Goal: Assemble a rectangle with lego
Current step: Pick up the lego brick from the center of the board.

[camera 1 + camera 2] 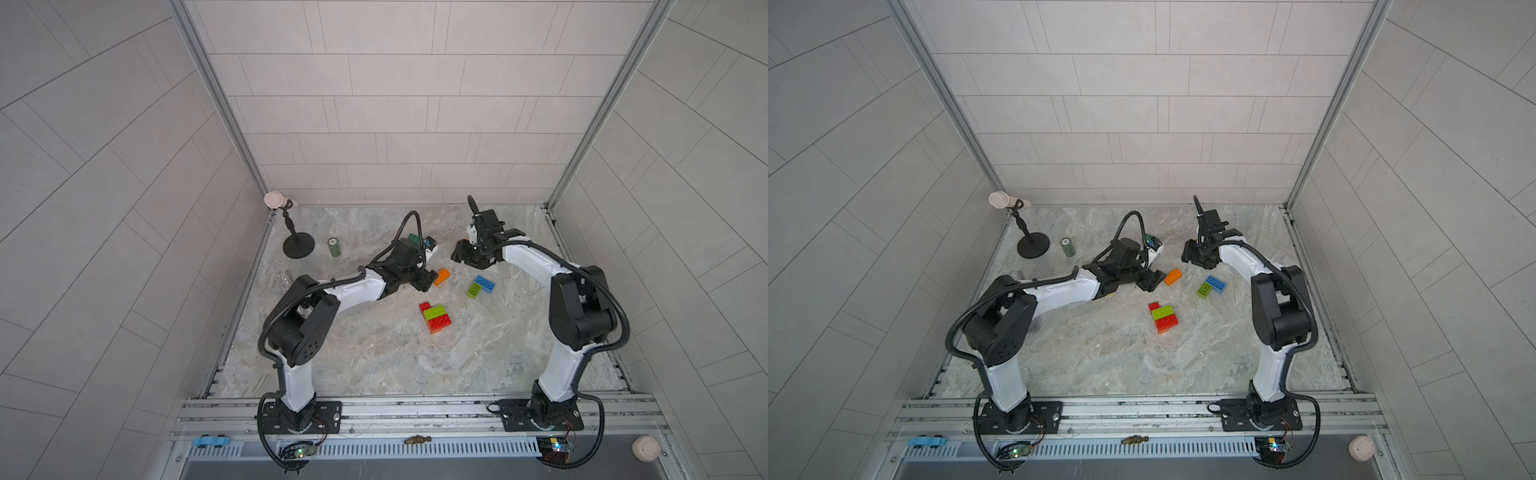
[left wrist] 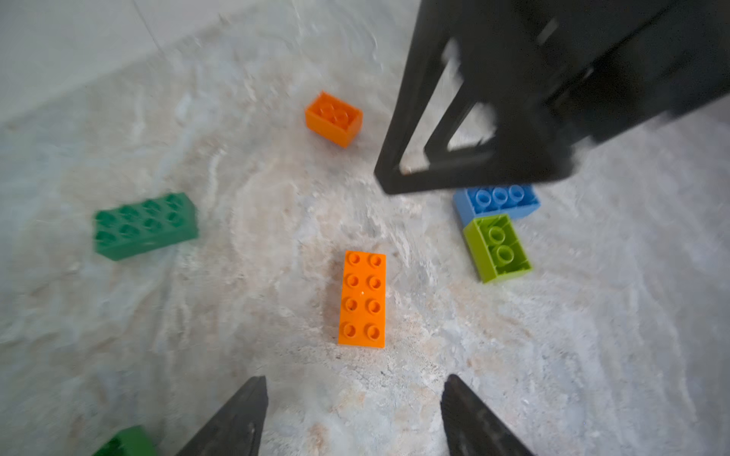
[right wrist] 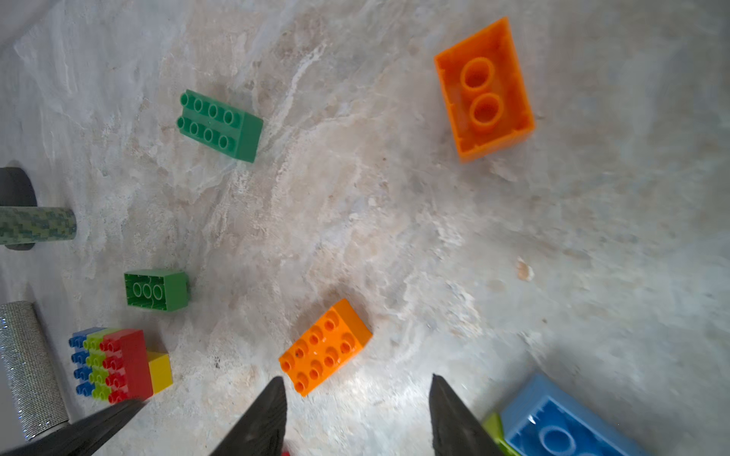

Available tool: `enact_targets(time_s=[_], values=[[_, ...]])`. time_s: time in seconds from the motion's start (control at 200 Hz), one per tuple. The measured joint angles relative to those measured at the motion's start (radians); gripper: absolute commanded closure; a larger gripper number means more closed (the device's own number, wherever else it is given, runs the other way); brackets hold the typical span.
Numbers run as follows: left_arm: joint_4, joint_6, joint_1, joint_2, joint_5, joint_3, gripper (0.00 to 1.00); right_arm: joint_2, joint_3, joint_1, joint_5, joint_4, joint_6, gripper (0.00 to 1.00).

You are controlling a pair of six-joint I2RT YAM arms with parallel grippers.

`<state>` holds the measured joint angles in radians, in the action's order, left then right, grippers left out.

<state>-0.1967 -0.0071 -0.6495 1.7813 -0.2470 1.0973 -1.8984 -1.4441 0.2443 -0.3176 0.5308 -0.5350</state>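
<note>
Both empty, jaws apart: left gripper (image 2: 357, 416), right gripper (image 3: 355, 418). Just ahead of the left, orange brick (image 2: 362, 299), studs up, lying loose. Probably fetching the next piece; next, descend, clamp its long sides, carry toward red-lime stack (image 1: 434, 318).

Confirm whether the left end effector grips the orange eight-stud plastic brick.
No: the orange eight-stud plastic brick lies on the marbled tabletop ahead of the left end effector, jaws apart.
</note>
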Motion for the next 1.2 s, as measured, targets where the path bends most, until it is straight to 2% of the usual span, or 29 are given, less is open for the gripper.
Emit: enact_targets(time_s=[0.145, 0.36, 0.701, 0.916, 1.196], values=[[-0.121, -0.099, 0.055, -0.116, 0.018, -0.147, 0.25, -0.159, -0.181, 0.068, 0.066, 0.085, 0.081, 0.28], [-0.119, -0.145, 0.080, -0.170, 0.064, -0.231, 0.26, -0.326, -0.375, 0.128, 0.129, 0.230, 0.180, 0.21], [-0.121, -0.151, 0.080, -0.177, 0.068, -0.235, 0.26, -0.338, -0.357, 0.187, 0.179, 0.362, 0.229, 0.16], [-0.121, -0.151, 0.080, -0.177, 0.064, -0.235, 0.26, -0.338, -0.361, 0.227, 0.207, 0.405, 0.234, 0.22], [-0.121, -0.153, 0.080, -0.177, 0.050, -0.235, 0.26, -0.338, -0.383, 0.224, 0.222, 0.427, 0.244, 0.25]])
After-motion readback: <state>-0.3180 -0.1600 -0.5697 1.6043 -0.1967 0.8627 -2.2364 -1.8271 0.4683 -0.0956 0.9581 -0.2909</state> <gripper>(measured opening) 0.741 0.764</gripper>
